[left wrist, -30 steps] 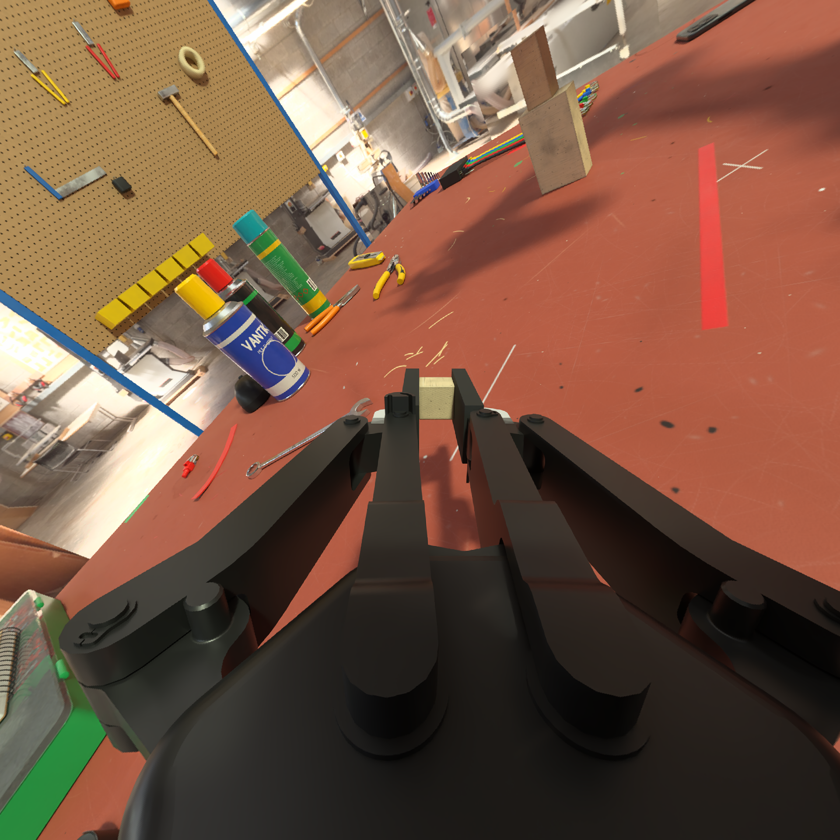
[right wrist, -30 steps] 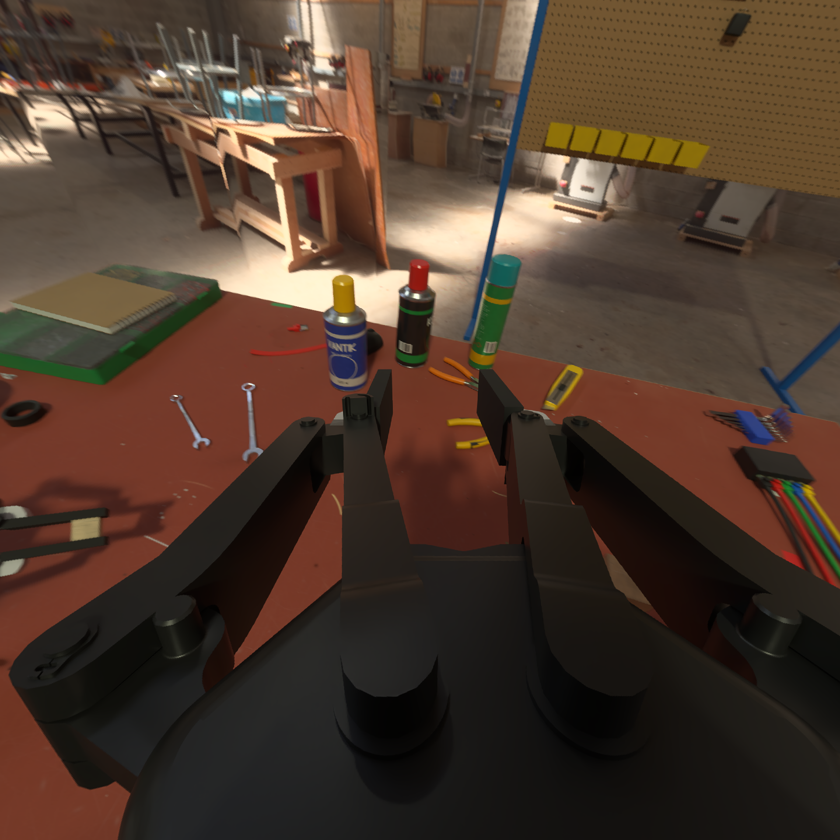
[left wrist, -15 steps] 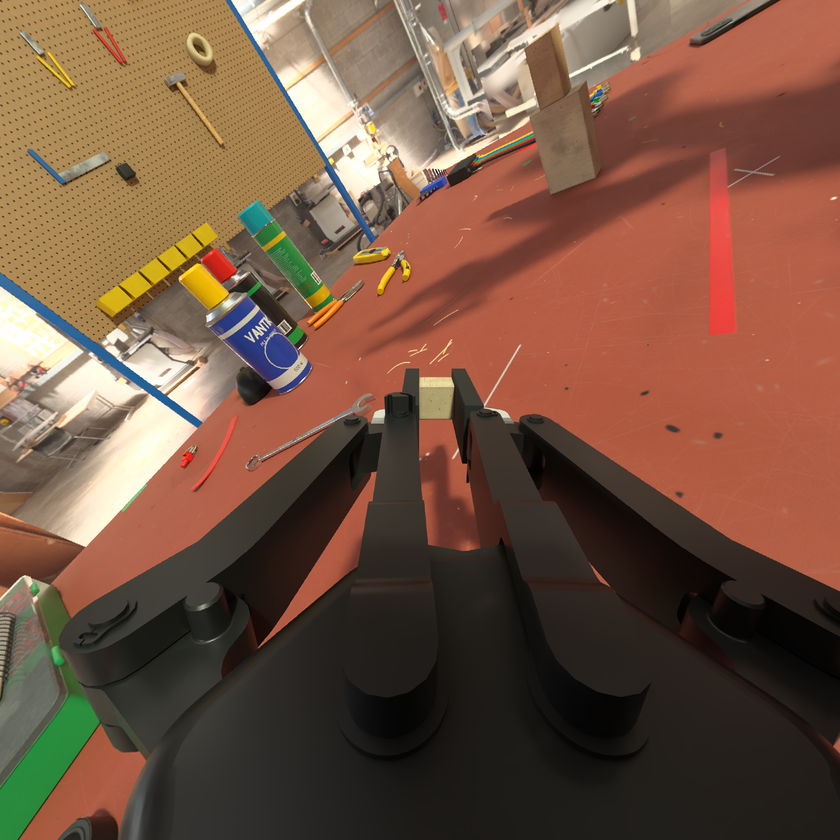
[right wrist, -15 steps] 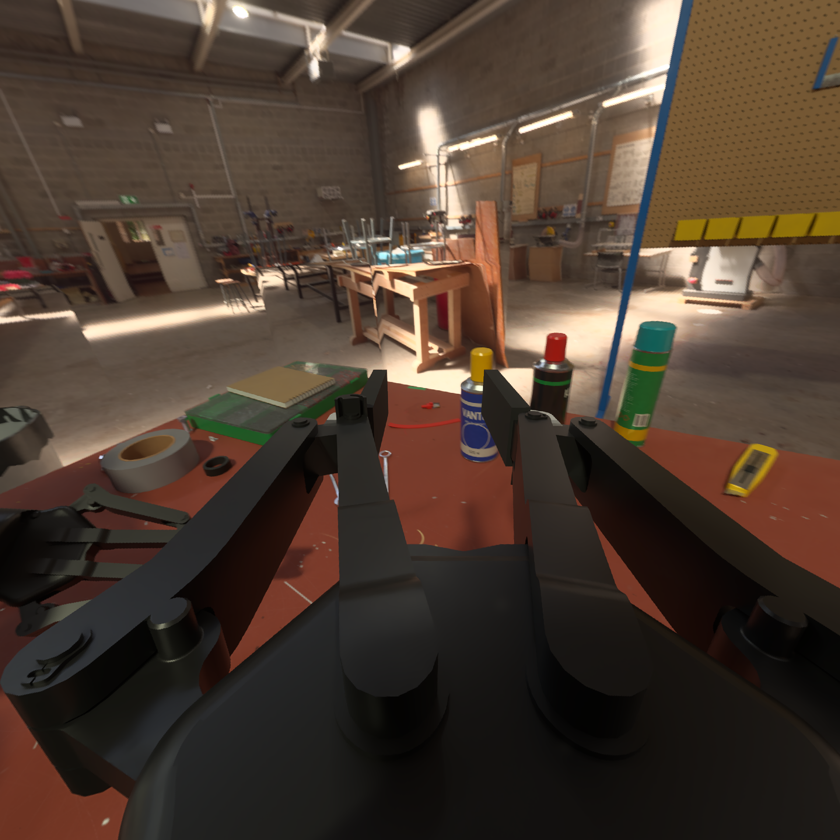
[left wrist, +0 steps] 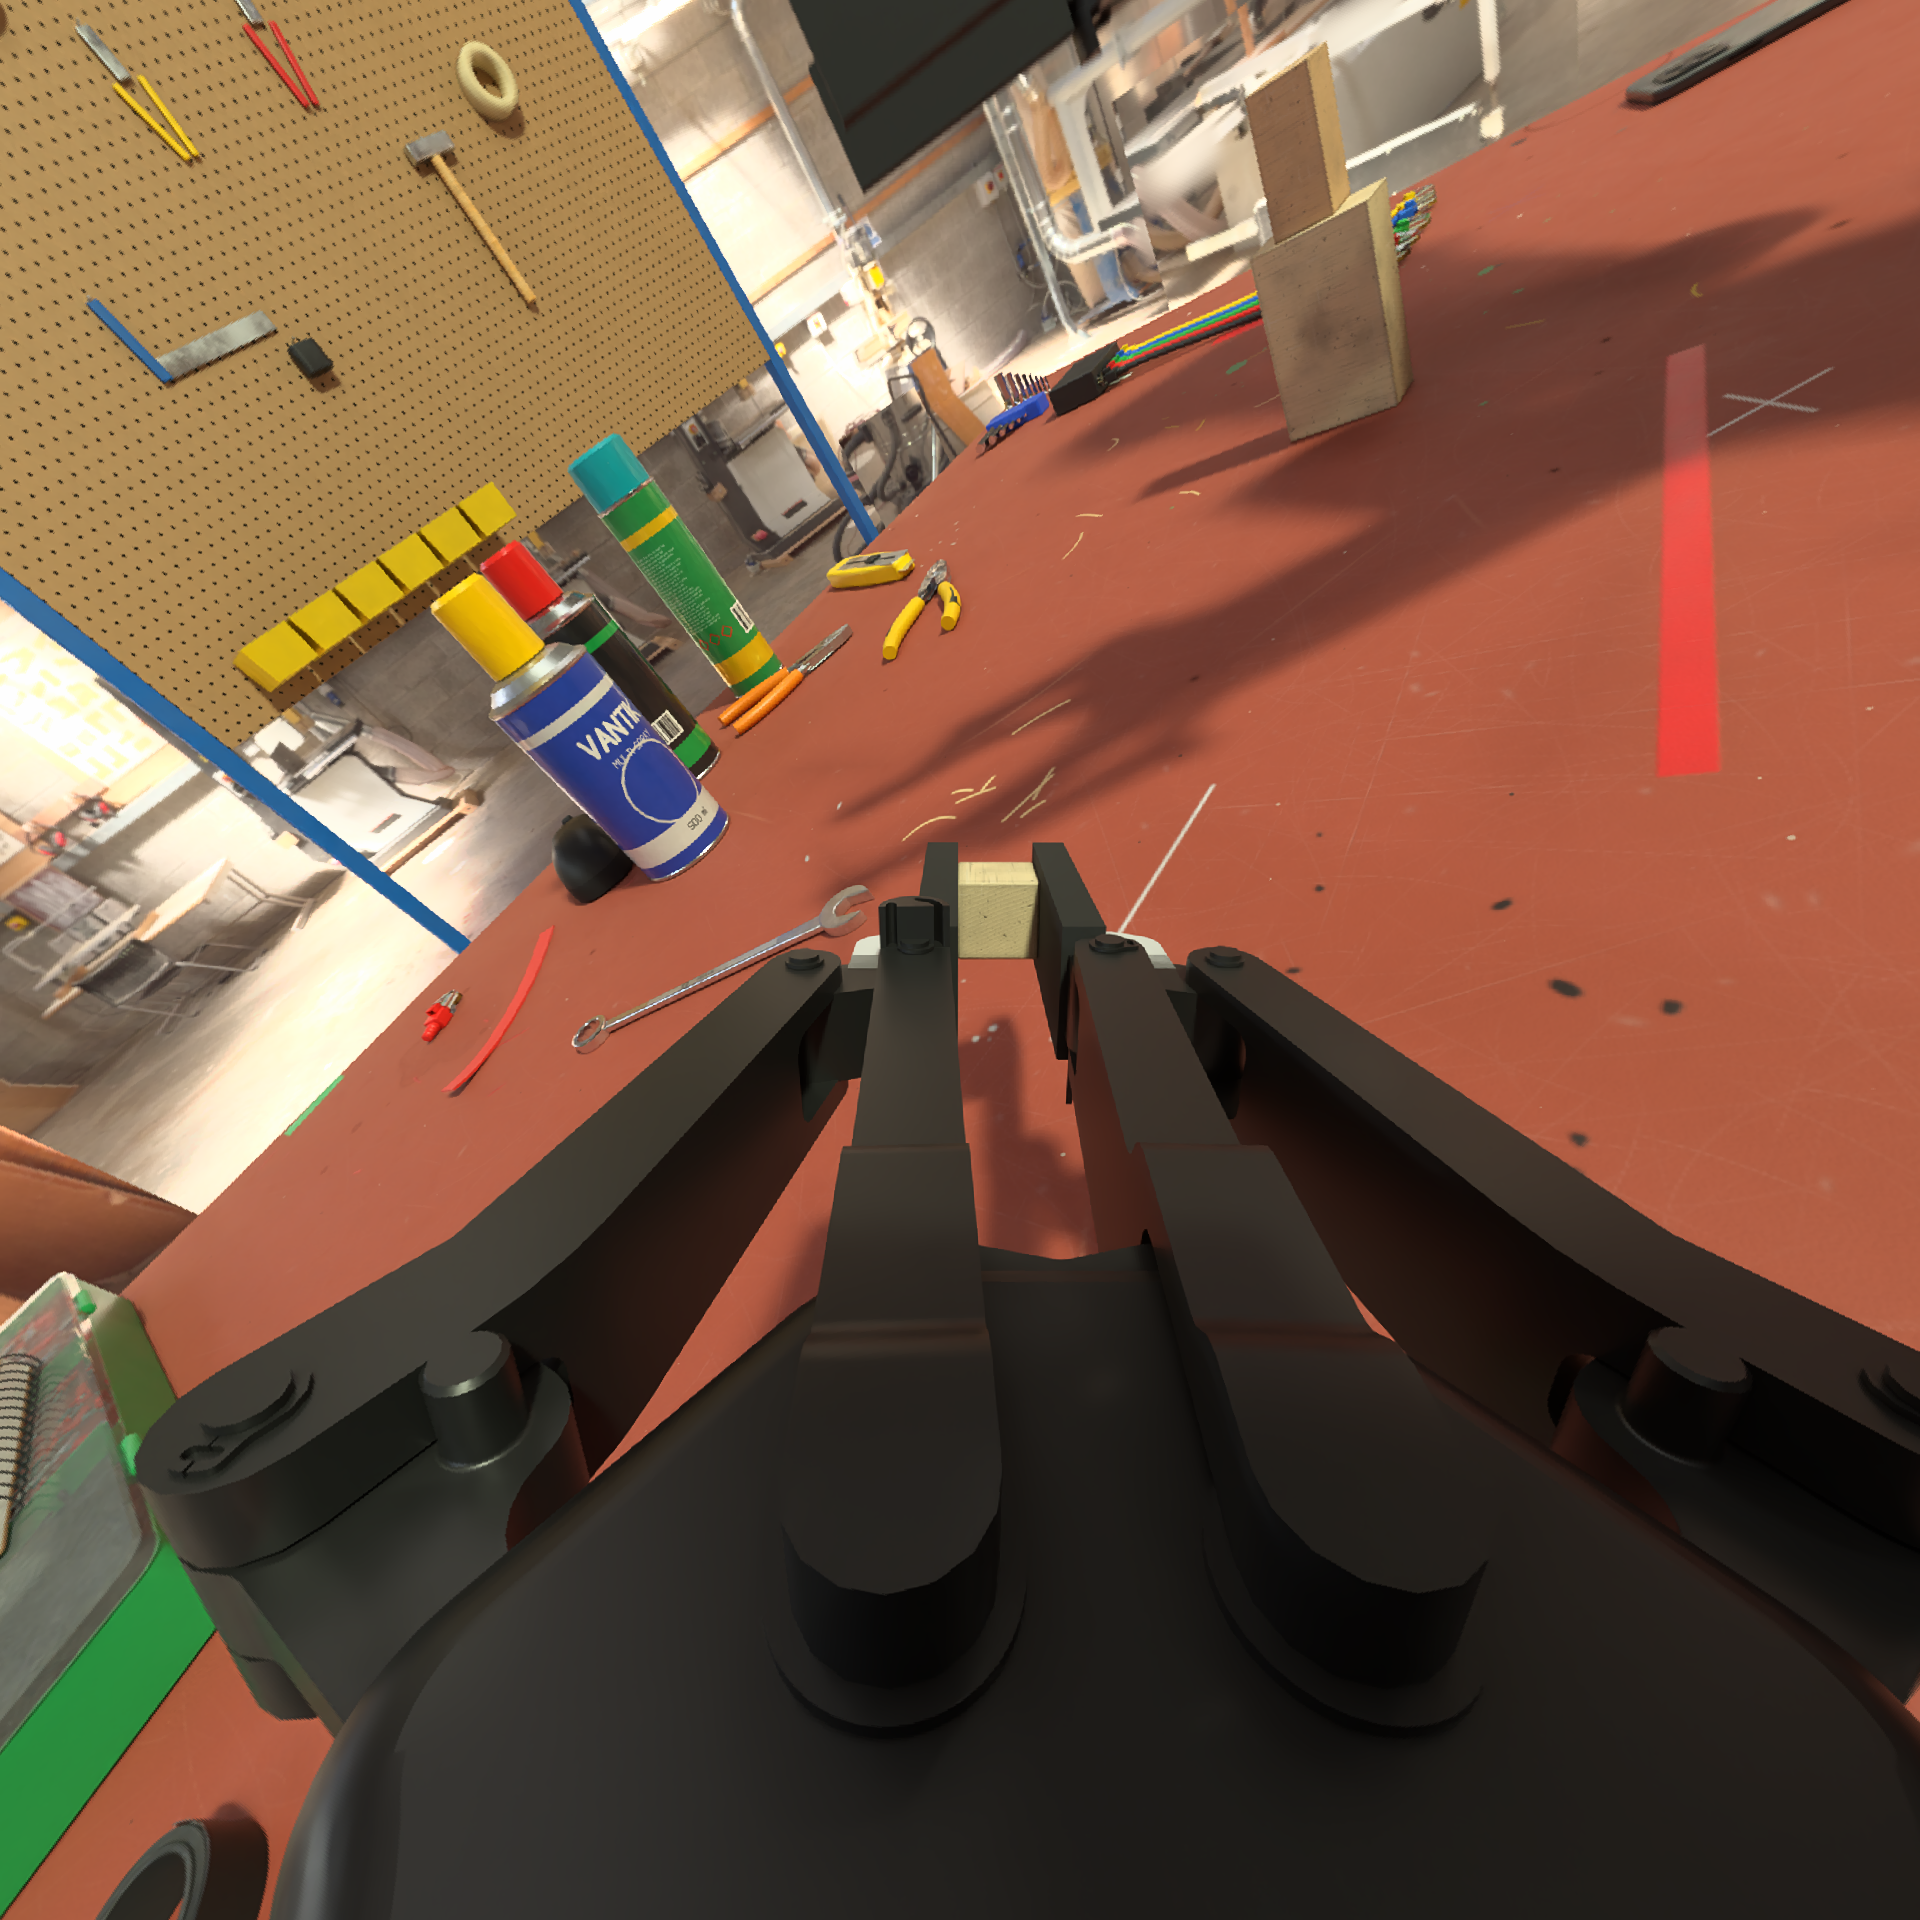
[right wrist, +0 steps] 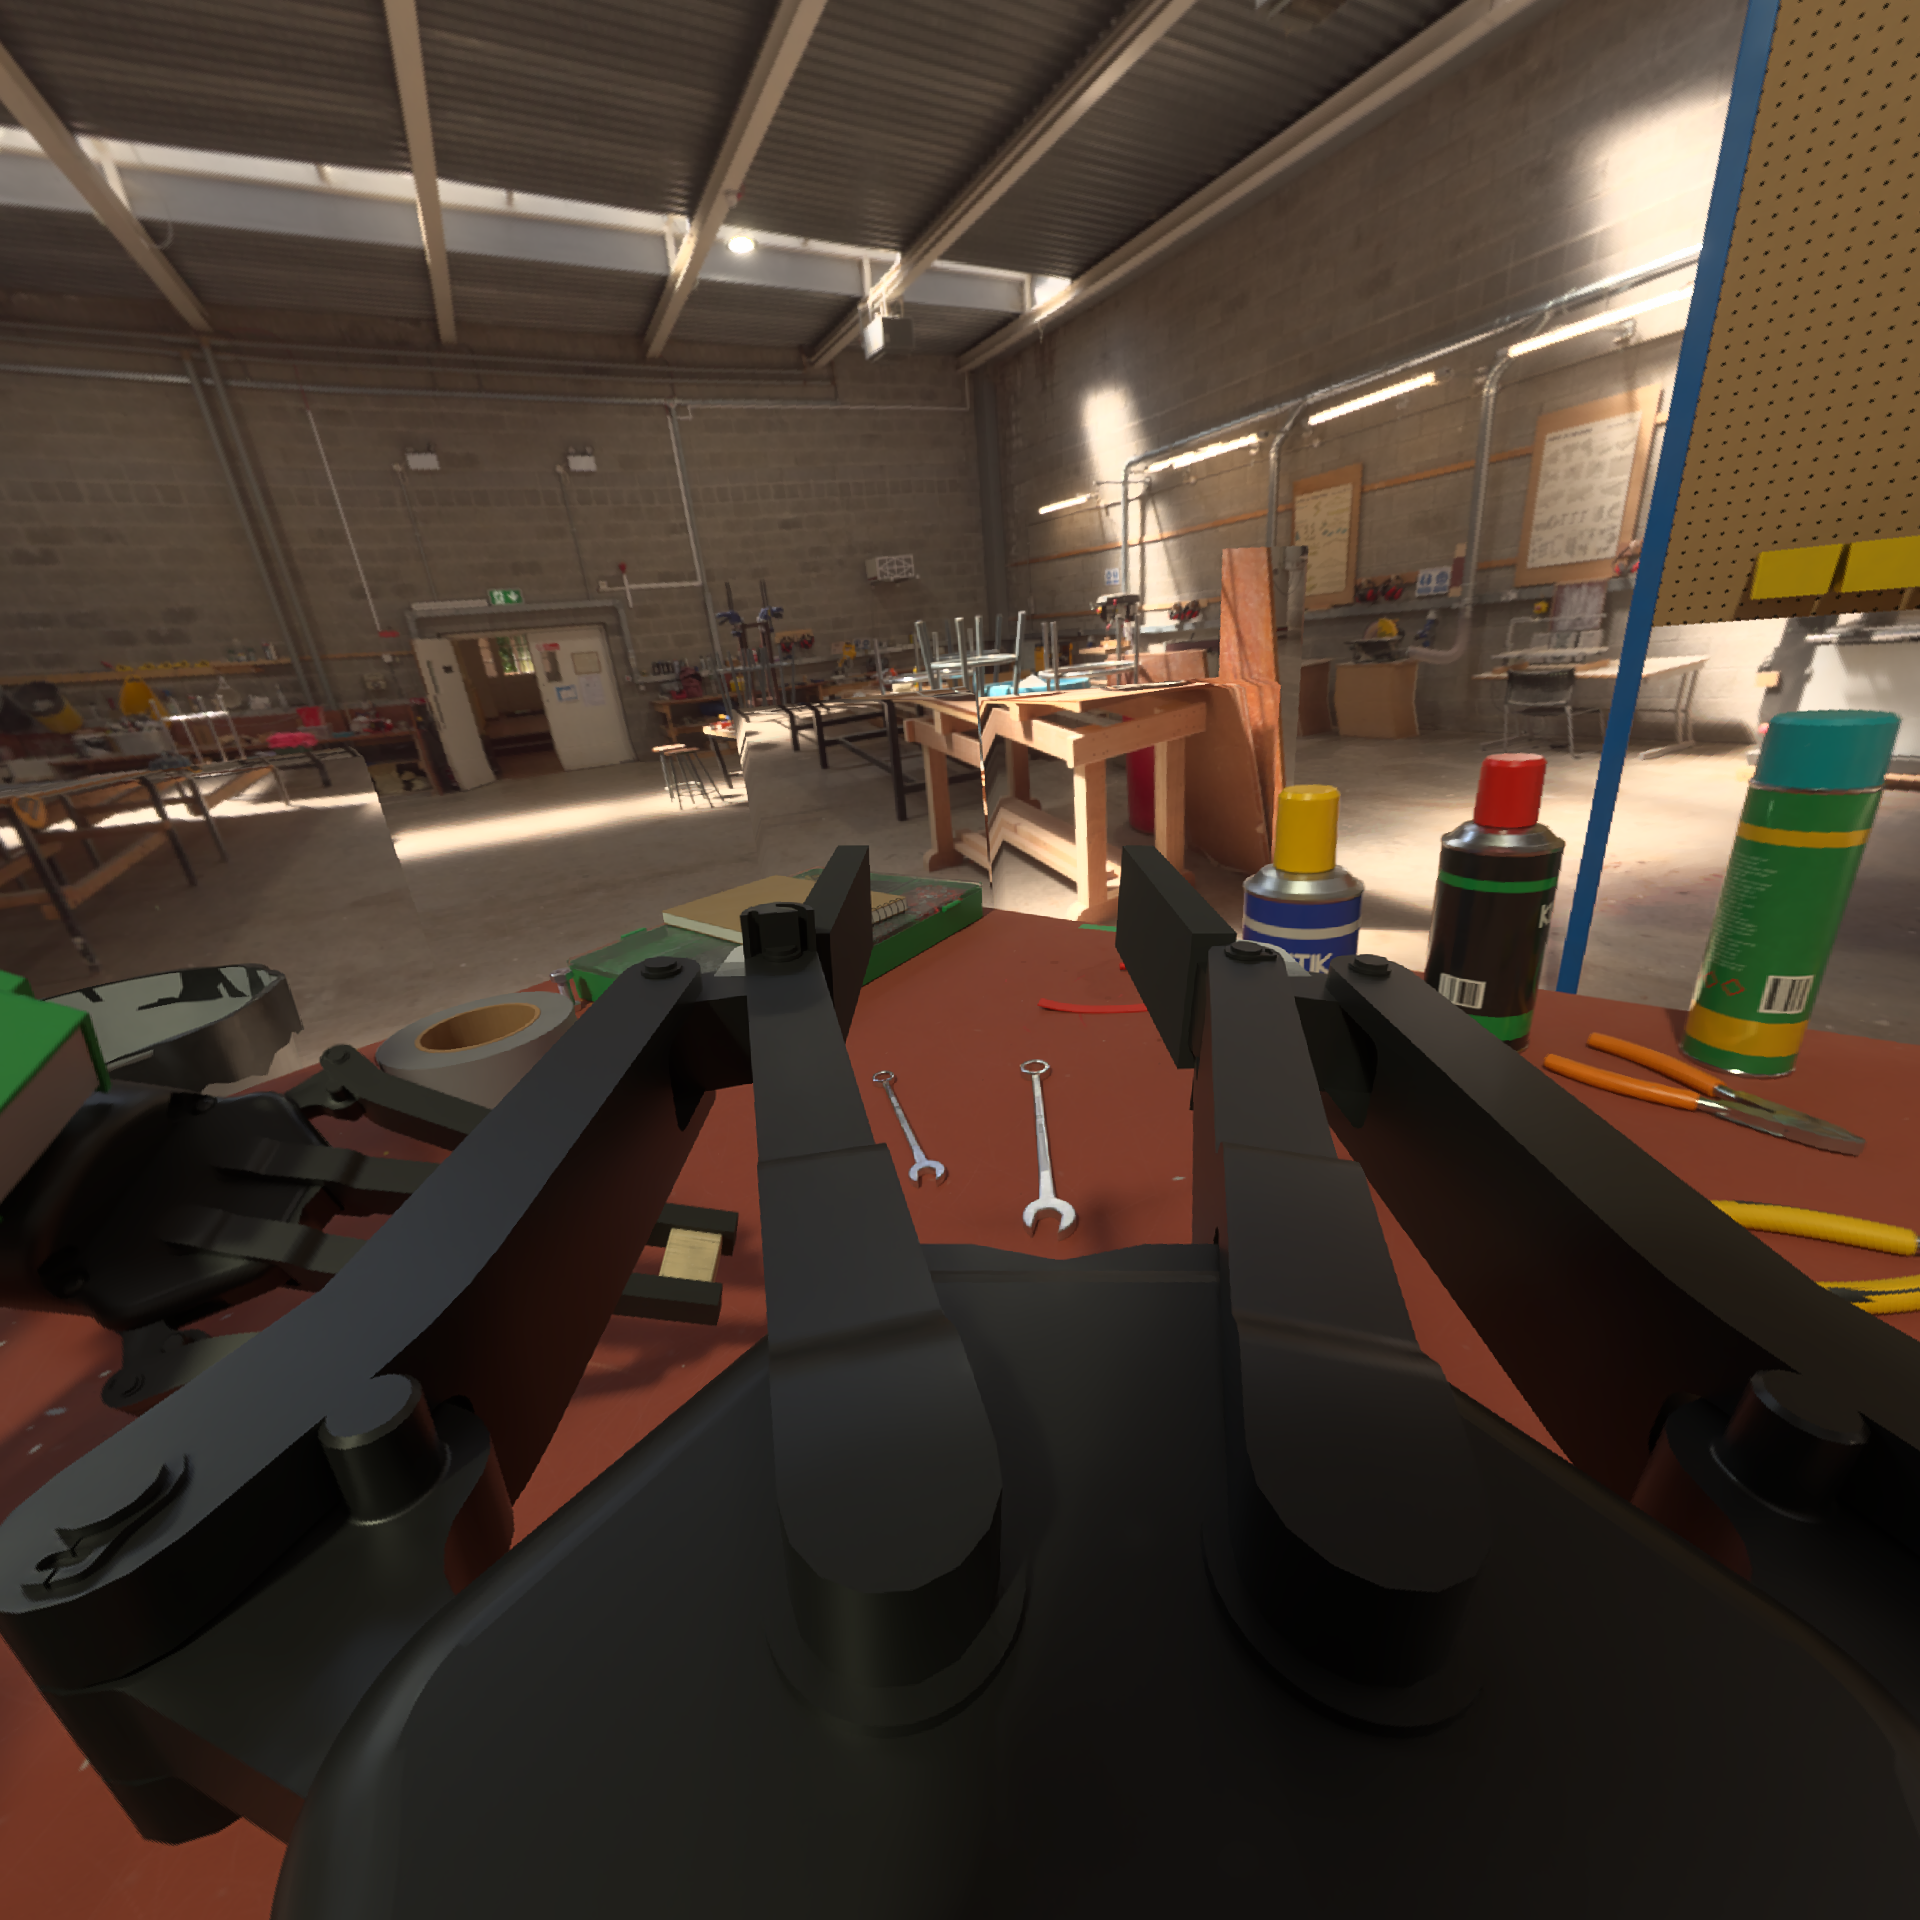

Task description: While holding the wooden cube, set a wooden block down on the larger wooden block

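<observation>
Left wrist view: left claw (left wrist: 995, 896) clenched on the wooden cube (left wrist: 997, 910), which sits square between the two fingertips at frame centre, just above the red-brown surface (left wrist: 1455, 831). Cube shows no long axis; its pale face turns toward the camera.

Upper right of the same view: smaller wooden block (left wrist: 1294, 145) stands on the larger wooden block (left wrist: 1335, 317), touching, its long axis upright. The larger one also stands on end on the surface, well apart from the left claw.

Right wrist view: right claw (right wrist: 987, 961) released, fingers spread, nothing between them; tips sit at mid-frame against the workshop background. The left claw with the cube shows at lower left of this view.

Writing: the blue spray can (left wrist: 613, 764) with yellow cap, the black can (right wrist: 1491, 920) with red cap and the green can (right wrist: 1782, 899) with teal cap all carry printed labels; black and green ones bear barcodes. Two wrenches (right wrist: 1039, 1148) lie on the surface between the right claw's fingers in frame.
</observation>
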